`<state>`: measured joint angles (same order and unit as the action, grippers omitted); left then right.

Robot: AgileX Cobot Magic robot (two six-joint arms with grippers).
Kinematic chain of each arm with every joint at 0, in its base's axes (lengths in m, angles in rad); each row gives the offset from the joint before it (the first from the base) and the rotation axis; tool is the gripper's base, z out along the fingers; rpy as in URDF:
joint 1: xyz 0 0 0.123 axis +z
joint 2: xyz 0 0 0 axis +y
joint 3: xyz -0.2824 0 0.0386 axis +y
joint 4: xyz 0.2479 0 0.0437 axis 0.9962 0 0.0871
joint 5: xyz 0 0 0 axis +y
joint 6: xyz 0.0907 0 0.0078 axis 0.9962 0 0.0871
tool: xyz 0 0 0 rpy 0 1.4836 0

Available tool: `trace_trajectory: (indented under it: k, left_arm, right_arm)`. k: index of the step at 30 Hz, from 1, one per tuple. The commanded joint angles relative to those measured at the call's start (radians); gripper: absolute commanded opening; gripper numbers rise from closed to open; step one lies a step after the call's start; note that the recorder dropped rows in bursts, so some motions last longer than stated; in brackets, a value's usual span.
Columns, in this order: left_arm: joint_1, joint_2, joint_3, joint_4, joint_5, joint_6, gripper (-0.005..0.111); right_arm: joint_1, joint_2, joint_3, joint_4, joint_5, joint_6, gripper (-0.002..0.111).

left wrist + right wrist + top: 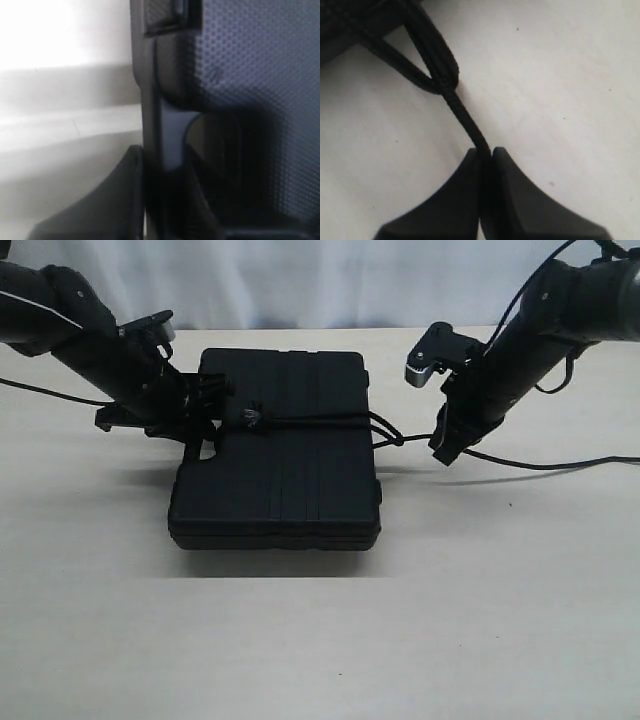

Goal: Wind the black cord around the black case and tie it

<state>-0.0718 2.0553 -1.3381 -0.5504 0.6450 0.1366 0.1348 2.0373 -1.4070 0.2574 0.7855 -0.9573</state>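
Observation:
The black case [290,480] is held partly up off the middle of the table, ribs across its lid. The black cord [320,422] runs across the lid, with a small knot near the case's left side and a loop off its right edge. My left gripper [205,435] is at the case's left side. In the left wrist view the left gripper [165,200] is shut on the handle bar of the case [250,75], one finger in the slot. My right gripper [443,452] is right of the case. It is shut on the cord [465,122], which enters the right gripper [486,155] just below the loop.
A thin black line [560,465] trails over the pale table [320,640] from the right gripper to the right edge. Another thin cable [50,390] lies behind the left arm. A white backdrop stands behind the table.

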Motion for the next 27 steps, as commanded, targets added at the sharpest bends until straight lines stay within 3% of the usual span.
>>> trace_trajectory:
  k: [1, 12, 17, 22, 25, 27]
  left_arm:
    - [0.041, -0.019, 0.000, 0.035, -0.045, -0.021, 0.000]
    - [0.041, 0.022, 0.000, 0.068, -0.091, -0.021, 0.001]
    - [0.037, 0.029, -0.002, 0.068, -0.125, -0.018, 0.022]
    - [0.031, 0.029, -0.002, 0.056, -0.106, -0.018, 0.041]
    - [0.031, 0.021, -0.005, 0.039, -0.077, -0.018, 0.043]
    - [0.031, 0.008, -0.022, 0.058, -0.031, -0.011, 0.043]
  right_arm:
    - [-0.039, -0.009, 0.005, -0.083, 0.005, 0.014, 0.004]
    - [-0.039, 0.030, 0.005, 0.161, -0.031, 0.009, 0.005]
    - [-0.039, 0.030, 0.003, 0.202, -0.082, 0.033, 0.010]
    - [-0.039, 0.030, 0.003, 0.263, -0.074, 0.038, 0.039]
    - [-0.039, 0.026, -0.018, 0.284, -0.037, 0.095, 0.062]
    - [-0.039, 0.015, -0.054, 0.260, 0.014, 0.172, 0.072]
